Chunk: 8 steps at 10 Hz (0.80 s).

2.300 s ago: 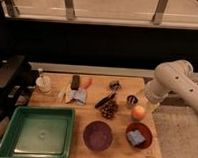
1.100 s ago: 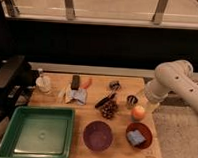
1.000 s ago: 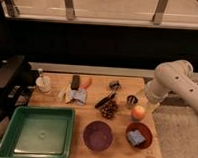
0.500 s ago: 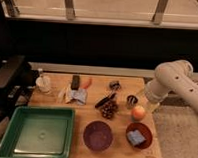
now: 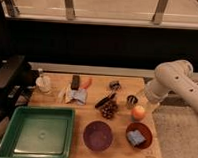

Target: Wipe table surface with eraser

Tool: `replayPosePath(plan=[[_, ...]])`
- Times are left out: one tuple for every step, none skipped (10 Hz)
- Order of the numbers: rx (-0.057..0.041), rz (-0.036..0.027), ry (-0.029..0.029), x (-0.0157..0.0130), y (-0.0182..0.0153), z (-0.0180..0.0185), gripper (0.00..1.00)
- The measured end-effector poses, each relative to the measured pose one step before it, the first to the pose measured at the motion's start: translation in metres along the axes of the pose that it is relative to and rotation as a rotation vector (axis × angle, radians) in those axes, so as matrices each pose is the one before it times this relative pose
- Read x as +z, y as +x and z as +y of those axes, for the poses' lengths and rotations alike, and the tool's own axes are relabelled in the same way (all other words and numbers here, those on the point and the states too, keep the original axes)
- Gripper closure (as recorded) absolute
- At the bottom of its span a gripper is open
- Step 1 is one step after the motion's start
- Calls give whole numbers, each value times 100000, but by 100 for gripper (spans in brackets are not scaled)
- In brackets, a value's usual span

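The small dark rectangular eraser [image 5: 75, 82] lies untouched on the light-brown wooden bench [image 5: 118, 155]. The claw [image 5: 148, 101] hangs released at the right edge, well apart from it, probably because the grasp is not yet made.

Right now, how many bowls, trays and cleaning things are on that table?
Bowls: 2 (purple bowl, red bowl)
Trays: 1 (green tray)
Cleaning things: 3 (eraser, cloth, sponge)
Total: 6
Claw hovers at the table's right edge.
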Motion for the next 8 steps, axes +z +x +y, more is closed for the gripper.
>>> replayPosePath(plan=[[-7424, 1760, 1641, -807, -460, -1172, 34], [-10682, 1387, 904, -510, -911, -1619, 34], [-8698, 624, 86, -124, -909, -1344, 34], [-10984, 1036, 96, -117, -1149, -1988, 34], [-13650, 743, -530, 102, -1419, -2553, 34], [-10712, 286, -1103, 152, -994, -1908, 34], [-12114, 911, -259, 16, -1139, -2592, 34], [-5856, 453, -133, 24, -476, -1350, 34]])
